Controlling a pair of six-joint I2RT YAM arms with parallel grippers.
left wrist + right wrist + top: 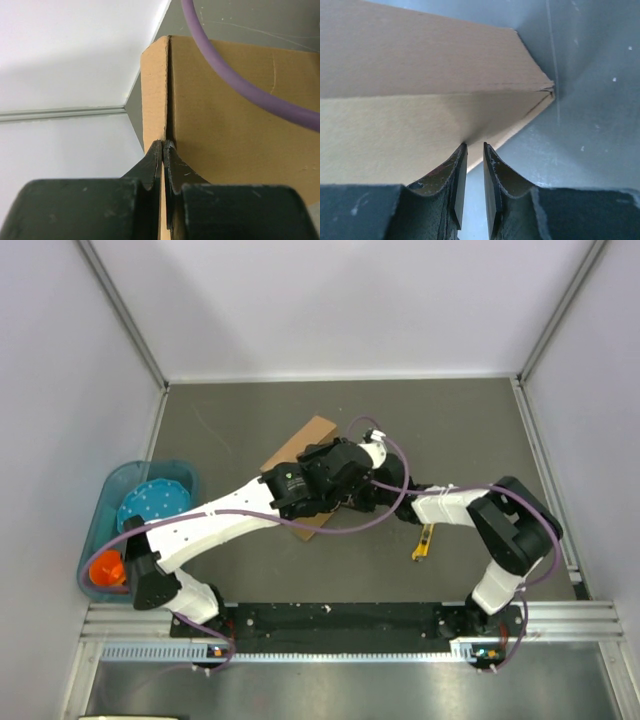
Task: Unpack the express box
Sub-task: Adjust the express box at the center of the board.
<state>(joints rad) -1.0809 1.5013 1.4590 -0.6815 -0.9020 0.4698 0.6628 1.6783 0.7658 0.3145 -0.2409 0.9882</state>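
— Where was the express box [305,440]?

— Around the middle of the surface [250,570], turned cornerwise to its edges. From above only its far end and near corner showed; both arms' wrists lay over the rest.

— And the left gripper [163,145]?

— Clenched on the box. In its wrist camera the jaws were pressed onto a thin upright cardboard edge, which ran between the fingers and rose well past the tips. The broad brown face stretched away on the right of that edge, and a purple cable [240,85] crossed above it.

— Did the right gripper [475,146] grasp anything?

— No. Its jaws stood a narrow slit apart, and cardboard and grey surface showed through the slit. The box sat just beyond the tips: the lower edge of a pale cardboard panel met the tip of the left-hand finger in that view. The panel spread up and to the left, ending in a corner further right.

— Anything else lying about?

— A small yellow knife [424,542] lay on the surface just beside the right arm's forearm, on the near side and apart from the box. A teal bin [110,490] sat at the left edge.
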